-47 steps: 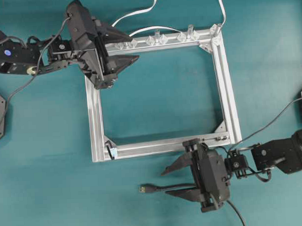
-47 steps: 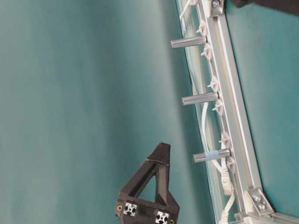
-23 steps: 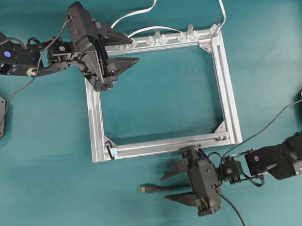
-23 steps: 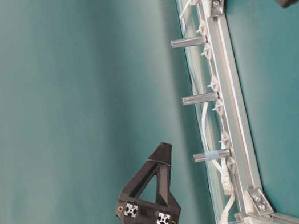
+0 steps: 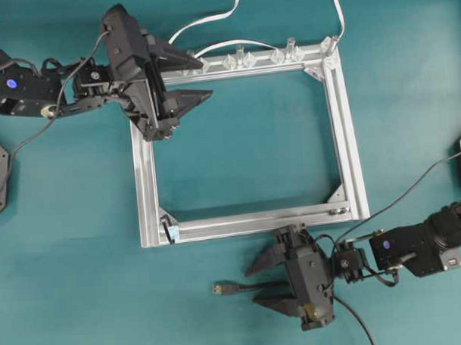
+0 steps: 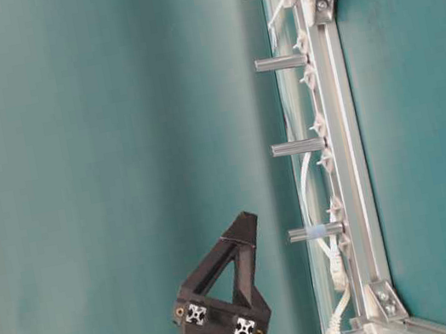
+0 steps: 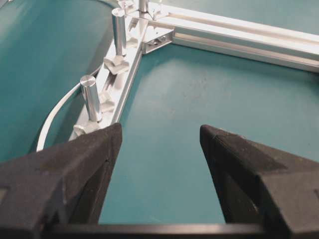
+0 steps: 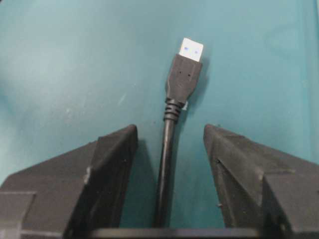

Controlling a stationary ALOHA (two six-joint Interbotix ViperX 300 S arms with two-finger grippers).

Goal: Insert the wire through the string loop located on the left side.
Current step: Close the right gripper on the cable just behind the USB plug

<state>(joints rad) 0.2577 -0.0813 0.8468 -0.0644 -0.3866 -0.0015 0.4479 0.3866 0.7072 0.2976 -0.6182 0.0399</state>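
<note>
Frame (image 5: 351, 168) brushed silver metal; wire (image 8: 167, 149) matt black plastic; table (image 5: 245, 149) smooth teal.

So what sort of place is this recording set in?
Most likely a robotics lab bench set up for cable-routing practice. A plain teal tabletop holds only a silver aluminium frame with clips and posts, a white cable, a loose black wire, and two black robot arms, the right hand open astride the wire.
</note>
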